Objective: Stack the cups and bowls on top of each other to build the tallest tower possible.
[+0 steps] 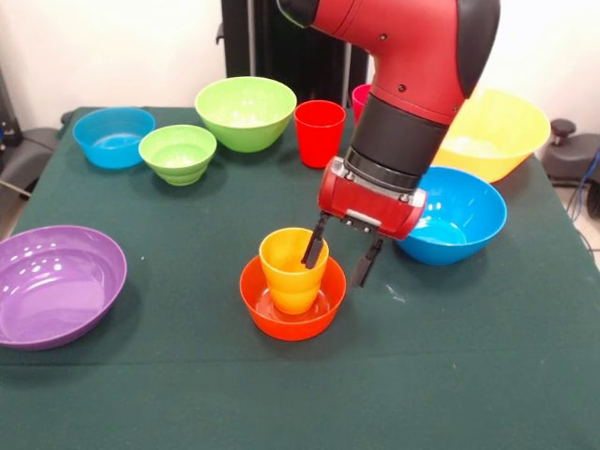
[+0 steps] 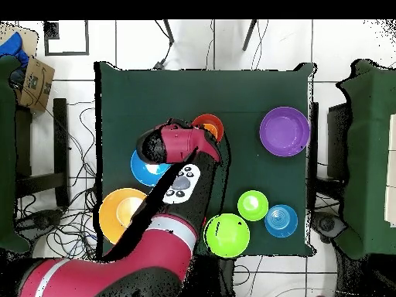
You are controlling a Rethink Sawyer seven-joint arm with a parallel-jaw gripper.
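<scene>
The claw (image 1: 343,253) is spread, one finger inside the yellow-orange cup (image 1: 293,270) seated in the orange bowl (image 1: 292,302), lower centre; the cup could be tipped if dragged.

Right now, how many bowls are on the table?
7: purple at the front view's left, orange under the yellow cup, big blue right, yellow behind it, two green and a small blue at the back.
</scene>
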